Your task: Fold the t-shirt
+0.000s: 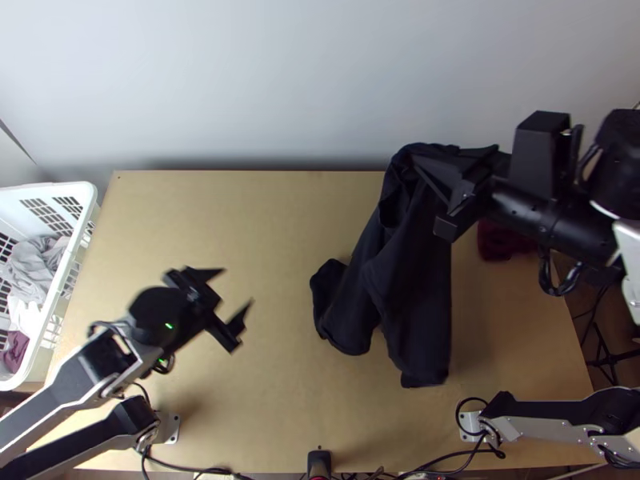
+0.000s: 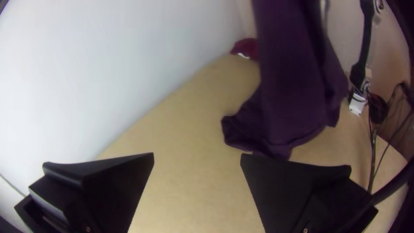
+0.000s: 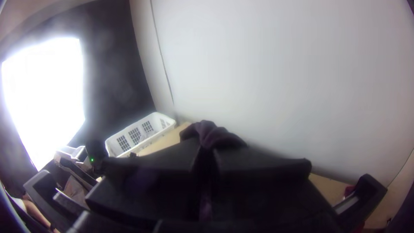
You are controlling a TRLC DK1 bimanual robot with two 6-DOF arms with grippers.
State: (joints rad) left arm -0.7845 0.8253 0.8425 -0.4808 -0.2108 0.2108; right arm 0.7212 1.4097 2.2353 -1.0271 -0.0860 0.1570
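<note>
Angular right hand [image 1: 422, 162], draped rumpled t-shirt [image 1: 412, 280]

A pale wall [image 1: 320, 80] backs the wooden table [image 1: 264, 400].

The left claw [image 1: 237, 288] and right claw [image 1: 418, 162] make 2, with 1 t-shirt [image 1: 416, 276], 1 basket [image 1: 86, 192], 1 table [image 1: 248, 216].

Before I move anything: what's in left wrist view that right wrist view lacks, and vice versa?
Left wrist, not right: the shirt's lower end resting in folds on the table; a white bracket with cables beside it.

Right wrist, not left: the shirt's upper end bunched in the closed right gripper; a white basket; a bright window.

Both: part of the shirt, part of the table, the white wall, a dark red cloth.
</note>
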